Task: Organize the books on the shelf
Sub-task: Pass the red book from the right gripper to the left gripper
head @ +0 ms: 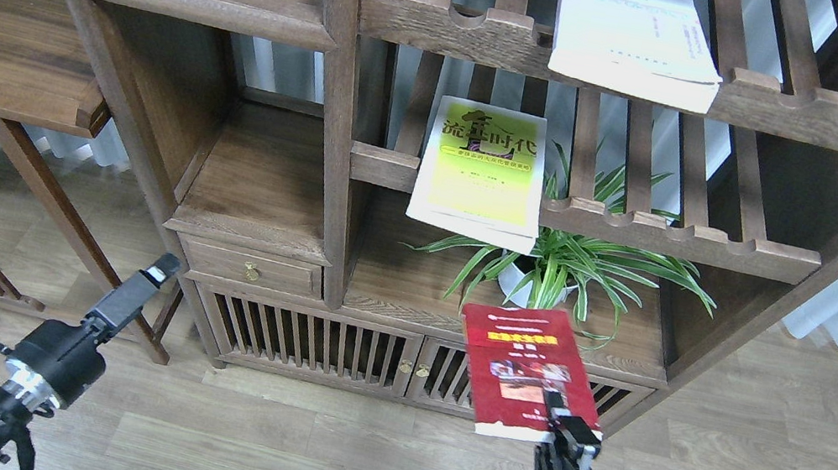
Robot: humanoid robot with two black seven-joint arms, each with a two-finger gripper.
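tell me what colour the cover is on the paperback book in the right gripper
Dark red paperback book, with a yellow title band and small photos; right gripper holds its near edge. Head view.

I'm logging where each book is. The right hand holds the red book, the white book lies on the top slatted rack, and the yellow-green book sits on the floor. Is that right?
Not quite. The yellow-green book is not on the floor; it lies on the lower slatted rack, overhanging its front rail. The head view shows this. The rest holds: the right hand holds the red book, and the white book lies on the top slatted rack.
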